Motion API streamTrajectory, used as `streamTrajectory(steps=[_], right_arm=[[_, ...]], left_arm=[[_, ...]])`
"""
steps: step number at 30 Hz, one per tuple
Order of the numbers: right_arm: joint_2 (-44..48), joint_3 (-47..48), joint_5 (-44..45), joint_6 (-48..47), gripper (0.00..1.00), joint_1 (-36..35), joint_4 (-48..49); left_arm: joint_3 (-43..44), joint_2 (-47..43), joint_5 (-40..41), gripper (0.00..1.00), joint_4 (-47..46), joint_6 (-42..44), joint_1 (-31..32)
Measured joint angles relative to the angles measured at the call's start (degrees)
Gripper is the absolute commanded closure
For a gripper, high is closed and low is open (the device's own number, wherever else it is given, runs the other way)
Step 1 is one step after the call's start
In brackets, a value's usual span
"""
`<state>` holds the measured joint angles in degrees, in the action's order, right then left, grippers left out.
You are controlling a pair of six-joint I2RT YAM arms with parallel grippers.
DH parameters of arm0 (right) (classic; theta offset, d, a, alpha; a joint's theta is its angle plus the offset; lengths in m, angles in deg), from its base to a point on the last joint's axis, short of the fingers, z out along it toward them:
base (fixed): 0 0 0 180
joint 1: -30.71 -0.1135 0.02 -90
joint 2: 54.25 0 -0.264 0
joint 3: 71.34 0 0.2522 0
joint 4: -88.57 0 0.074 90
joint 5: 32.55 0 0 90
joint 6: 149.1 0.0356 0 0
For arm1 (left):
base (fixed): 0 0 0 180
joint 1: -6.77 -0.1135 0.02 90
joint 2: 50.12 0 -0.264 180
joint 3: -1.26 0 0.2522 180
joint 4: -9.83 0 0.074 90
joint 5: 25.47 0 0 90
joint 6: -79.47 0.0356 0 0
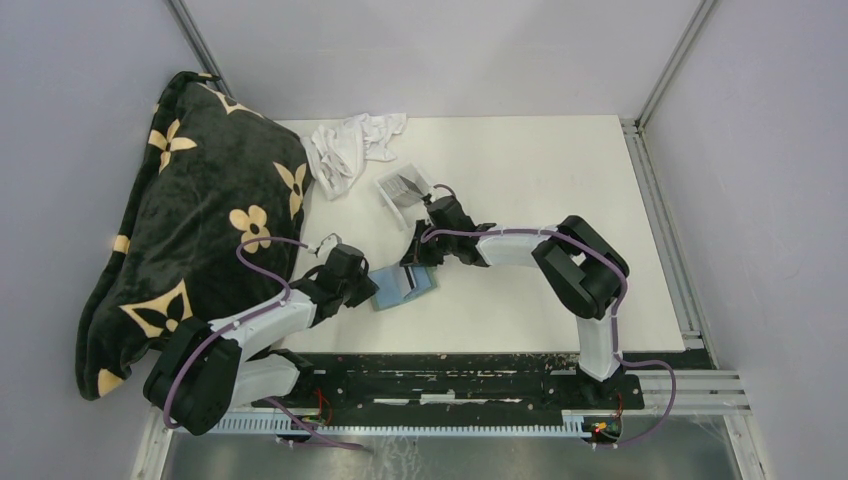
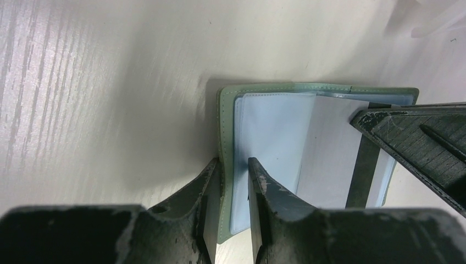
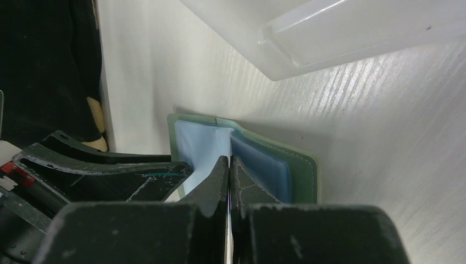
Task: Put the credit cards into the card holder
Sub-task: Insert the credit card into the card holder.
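Observation:
The card holder point(image 1: 408, 285) lies open on the table, grey-green outside and light blue inside. My left gripper point(image 1: 374, 289) is closing on its left cover edge; in the left wrist view the fingers point(image 2: 258, 184) straddle the green edge point(image 2: 225, 132) and a blue pocket. My right gripper point(image 1: 414, 262) is shut on a credit card, seen edge-on between its jaws point(image 3: 228, 220). In the left wrist view that card point(image 2: 332, 154) is white with a dark stripe and stands inside the open holder. The holder also shows in the right wrist view point(image 3: 299, 165).
A clear plastic tray point(image 1: 404, 187) stands just behind the holder, close above my right gripper in the right wrist view point(image 3: 329, 33). A white cloth point(image 1: 350, 145) lies at the back left. A black patterned blanket point(image 1: 200, 220) fills the table's left side.

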<state>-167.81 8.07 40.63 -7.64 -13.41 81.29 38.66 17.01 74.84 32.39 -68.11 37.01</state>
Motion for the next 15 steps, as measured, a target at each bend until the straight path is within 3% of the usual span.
streamTrajectory(steps=[15], right_arm=[[-0.8,-2.6,-0.4,1.8,0.99,0.0,4.7]], left_arm=[[0.1,0.0,0.0,0.70,0.5,0.0,0.0]])
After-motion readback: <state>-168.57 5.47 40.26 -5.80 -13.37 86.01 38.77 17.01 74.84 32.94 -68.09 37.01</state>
